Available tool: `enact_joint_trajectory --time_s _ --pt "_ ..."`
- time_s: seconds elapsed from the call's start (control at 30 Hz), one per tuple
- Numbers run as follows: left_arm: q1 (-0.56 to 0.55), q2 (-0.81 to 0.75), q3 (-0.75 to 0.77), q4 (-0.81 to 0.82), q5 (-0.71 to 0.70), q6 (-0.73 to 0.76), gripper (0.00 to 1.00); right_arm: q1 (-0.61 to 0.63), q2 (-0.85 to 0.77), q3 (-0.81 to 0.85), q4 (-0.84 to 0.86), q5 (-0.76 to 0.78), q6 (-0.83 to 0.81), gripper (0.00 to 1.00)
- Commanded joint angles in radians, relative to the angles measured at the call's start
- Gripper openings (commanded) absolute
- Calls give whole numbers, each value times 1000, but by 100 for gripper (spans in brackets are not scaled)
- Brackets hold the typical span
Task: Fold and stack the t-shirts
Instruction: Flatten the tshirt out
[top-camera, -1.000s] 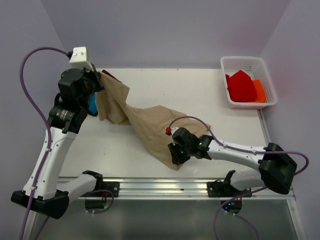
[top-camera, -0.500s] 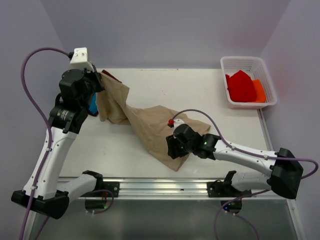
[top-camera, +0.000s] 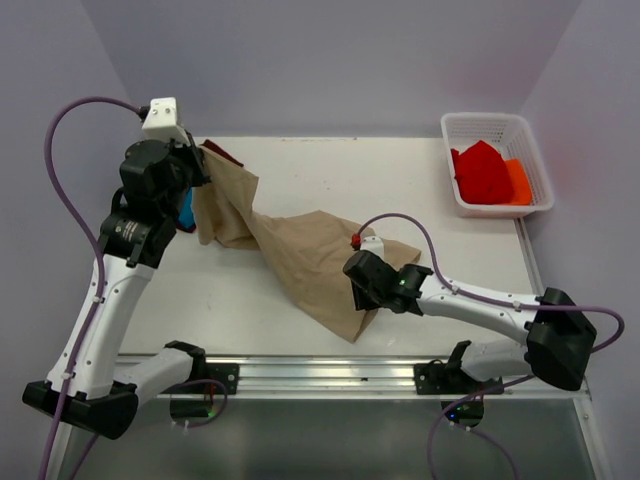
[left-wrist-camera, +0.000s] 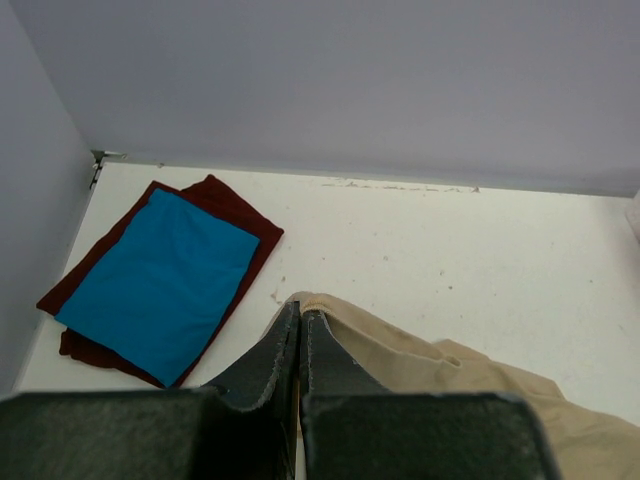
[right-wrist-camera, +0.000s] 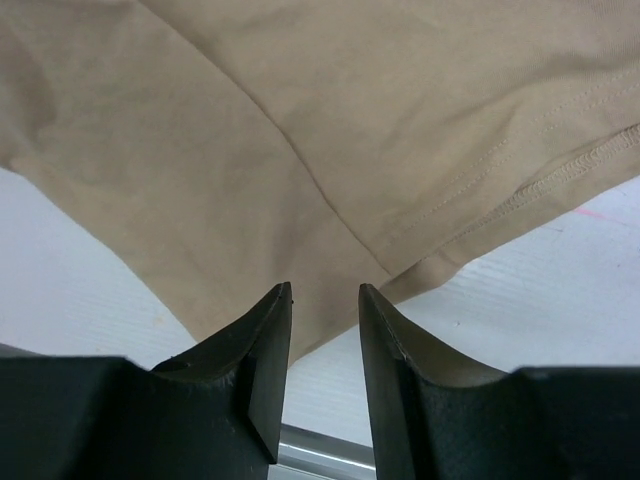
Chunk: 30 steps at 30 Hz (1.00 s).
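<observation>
Nearest the arm bases, we are seeing the right tool (right-wrist-camera: 325, 295) hanging over the near corner of the tan t-shirt (right-wrist-camera: 300, 120), its jaws standing a narrow way apart with nothing between them. Only the right wrist view is showing that gap, along with the shirt's stitched hem. The overhead view is hiding the jaws under the wrist, but it is giving us the whole shirt: a long twisted band stretching across the tabletop (top-camera: 400, 190) from the near middle to the far left, where the left tool (left-wrist-camera: 300, 312) is holding it raised. The left wrist view is showing those jaws pressed together on the shirt's edge. Beyond them, in the far left corner, the blue t-shirt (left-wrist-camera: 160, 280) is lying folded on the folded maroon t-shirt (left-wrist-camera: 235, 205); overhead, the arm is covering most of both. At the far right a white basket (top-camera: 484, 120) is holding red cloth (top-camera: 482, 172) and orange cloth (top-camera: 518, 182). Against half a second ago, the right tool is sitting slightly further right over the shirt, while the left arm and the shirt are looking unchanged
</observation>
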Motion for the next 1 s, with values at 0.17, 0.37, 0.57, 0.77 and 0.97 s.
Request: enact_joint_trajectory --time_s 0.17,0.37,0.57,0.77,0.97 --pt "-3 -39 -23 51 12 -20 0 -62 88 -53 103 39 58 34" --pt "-3 -49 -32 48 10 -18 0 -95 165 -74 175 -16 59 32" --pt "-3 -44 -34 51 7 -15 0 -95 133 -100 169 -50 67 32" --pt "-3 -30 -35 57 10 -17 0 -97 51 -131 129 -82 78 32" --pt "-3 -21 -39 63 13 -20 0 -95 -3 -168 143 -166 96 33"
